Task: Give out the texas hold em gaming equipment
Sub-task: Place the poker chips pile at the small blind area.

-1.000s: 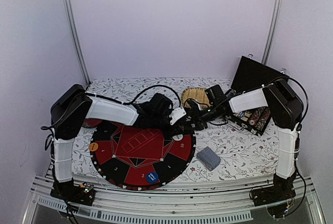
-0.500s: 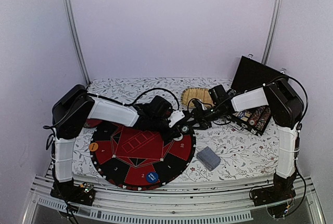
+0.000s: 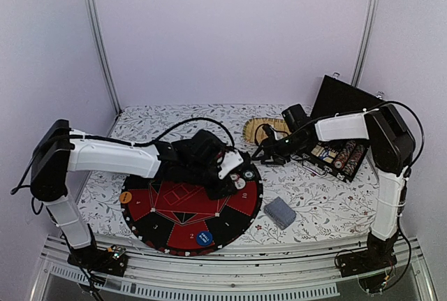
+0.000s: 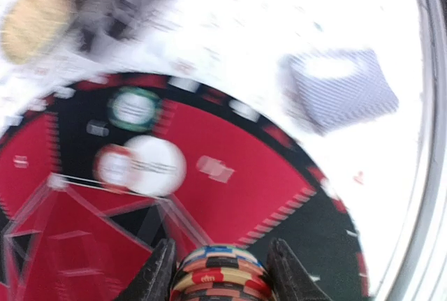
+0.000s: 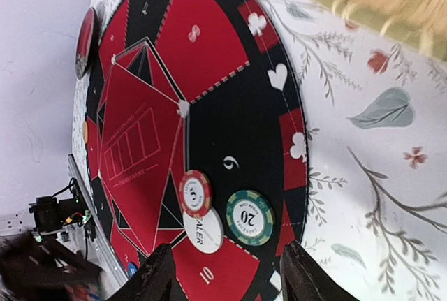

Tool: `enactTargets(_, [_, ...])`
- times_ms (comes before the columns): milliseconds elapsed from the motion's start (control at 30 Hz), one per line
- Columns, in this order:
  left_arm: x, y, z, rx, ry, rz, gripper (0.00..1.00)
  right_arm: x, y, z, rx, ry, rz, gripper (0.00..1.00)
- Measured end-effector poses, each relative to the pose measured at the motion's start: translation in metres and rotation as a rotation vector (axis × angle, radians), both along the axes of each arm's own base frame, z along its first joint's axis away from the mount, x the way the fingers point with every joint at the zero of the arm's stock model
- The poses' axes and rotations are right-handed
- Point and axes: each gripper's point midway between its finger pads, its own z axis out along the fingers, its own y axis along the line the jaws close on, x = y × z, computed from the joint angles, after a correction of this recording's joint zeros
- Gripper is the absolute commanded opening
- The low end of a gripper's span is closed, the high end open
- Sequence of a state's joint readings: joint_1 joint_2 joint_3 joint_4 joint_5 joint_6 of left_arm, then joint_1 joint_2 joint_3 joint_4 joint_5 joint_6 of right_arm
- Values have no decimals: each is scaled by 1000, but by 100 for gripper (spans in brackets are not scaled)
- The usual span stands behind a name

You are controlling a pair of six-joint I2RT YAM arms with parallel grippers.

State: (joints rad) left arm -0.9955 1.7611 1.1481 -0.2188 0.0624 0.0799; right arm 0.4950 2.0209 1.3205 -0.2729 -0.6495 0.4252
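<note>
By mat (image 5: 297, 128) rim, green chip (image 5: 249, 217), gripped stack (image 4: 222, 274)

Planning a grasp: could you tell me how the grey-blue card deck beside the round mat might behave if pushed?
The card deck lies flat on the tablecloth, so tipping or rolling seems unlikely. It looks like stacked cards, so a side push may fan it apart.

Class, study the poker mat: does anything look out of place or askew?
Yes: on the mat, the red chip overlaps the white dealer button, instead of lying apart like the green chip.
</note>
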Motion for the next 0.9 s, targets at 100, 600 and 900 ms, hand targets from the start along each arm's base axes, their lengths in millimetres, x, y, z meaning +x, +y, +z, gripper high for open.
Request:
enactTargets(100, [-41, -10, -23, 81, 35, -62, 0, 2, -5, 23, -12, -64, -9, 53])
enactTargets(600, [-99, 4, -84, 302, 130, -136, 0, -13, -20, 40, -57, -113, -15, 53])
enactTargets(900, [-111, 27, -84, 344, 153, -136, 0, -18, -15, 39, -62, -114, 8, 53])
